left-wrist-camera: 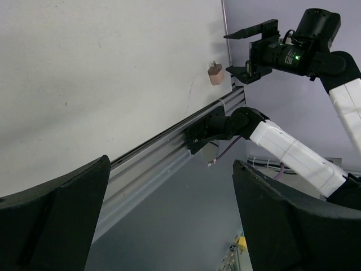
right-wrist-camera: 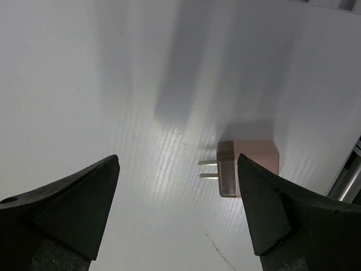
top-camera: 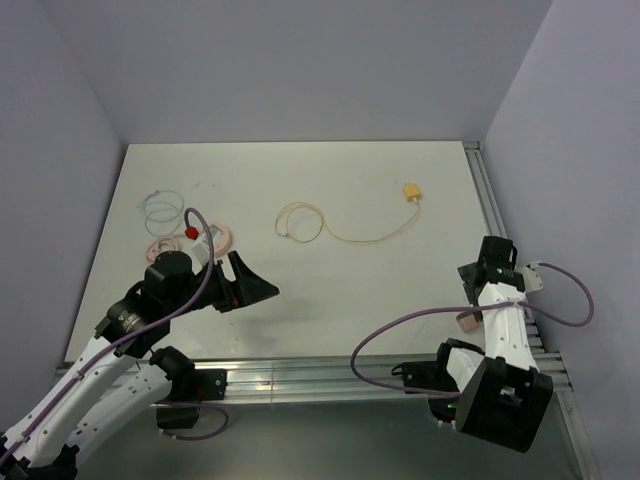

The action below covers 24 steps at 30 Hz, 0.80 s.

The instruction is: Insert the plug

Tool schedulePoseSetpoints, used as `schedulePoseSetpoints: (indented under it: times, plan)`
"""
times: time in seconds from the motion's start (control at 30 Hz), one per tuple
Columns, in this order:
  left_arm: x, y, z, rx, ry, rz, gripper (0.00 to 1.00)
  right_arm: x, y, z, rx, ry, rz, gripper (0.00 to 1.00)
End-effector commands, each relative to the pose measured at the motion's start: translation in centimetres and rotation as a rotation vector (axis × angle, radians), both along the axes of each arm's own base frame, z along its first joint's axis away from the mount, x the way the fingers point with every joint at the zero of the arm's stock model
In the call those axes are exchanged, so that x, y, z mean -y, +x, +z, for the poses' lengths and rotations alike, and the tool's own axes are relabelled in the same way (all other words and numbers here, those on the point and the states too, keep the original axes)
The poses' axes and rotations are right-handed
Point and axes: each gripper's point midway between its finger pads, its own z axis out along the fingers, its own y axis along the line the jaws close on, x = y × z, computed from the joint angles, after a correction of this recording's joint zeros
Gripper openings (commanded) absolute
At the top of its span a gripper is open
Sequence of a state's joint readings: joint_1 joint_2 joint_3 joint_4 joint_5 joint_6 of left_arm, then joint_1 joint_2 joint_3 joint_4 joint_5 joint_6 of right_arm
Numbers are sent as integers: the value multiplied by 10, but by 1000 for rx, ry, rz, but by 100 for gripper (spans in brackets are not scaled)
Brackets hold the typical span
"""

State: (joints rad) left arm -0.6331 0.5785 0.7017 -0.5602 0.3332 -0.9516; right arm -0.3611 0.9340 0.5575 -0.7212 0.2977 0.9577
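Note:
A pinkish-brown plug [right-wrist-camera: 248, 167] lies flat on the white table, its two metal prongs pointing left in the right wrist view. My right gripper [right-wrist-camera: 177, 161] is open and hovers above it, with the plug partly under the right finger's tip. In the top view the plug [top-camera: 467, 322] sits near the table's right front corner, by my right gripper [top-camera: 478, 272]. The left wrist view shows the plug [left-wrist-camera: 215, 73] far off, below the right gripper [left-wrist-camera: 248, 53]. My left gripper [top-camera: 245, 285] is open and empty at the front left, pointing right.
A thin yellow cable [top-camera: 300, 222] with a yellow connector [top-camera: 411, 192] lies mid-table. Green cable rings [top-camera: 160, 205] and pink rings [top-camera: 222, 237] lie at the left, with a small red and white item [top-camera: 192, 233] beside the left arm. Aluminium rails [top-camera: 300, 375] edge the table.

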Motion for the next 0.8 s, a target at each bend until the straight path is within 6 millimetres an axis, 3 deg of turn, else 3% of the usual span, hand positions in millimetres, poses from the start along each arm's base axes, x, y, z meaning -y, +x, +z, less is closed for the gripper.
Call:
schedulePoseSetpoints:
  times: [0.0,0.23,0.43,0.63,0.77]
  plan:
    - [6,0,8,54,-28,-37,95,5,-1,1,-56,-8,-32,92]
    - [5,3,4,90,7,-54,96,5,-14,-3,-228,-13,-70,91]
    - [13,6,1,90,13,-93,96,6,-20,6,-236,-27,-124,87]
    - [13,7,4,104,18,-101,97,-12,-32,1,-223,46,-144,79]
    - [14,7,3,105,22,-105,96,-4,-37,0,-225,-6,-173,79]
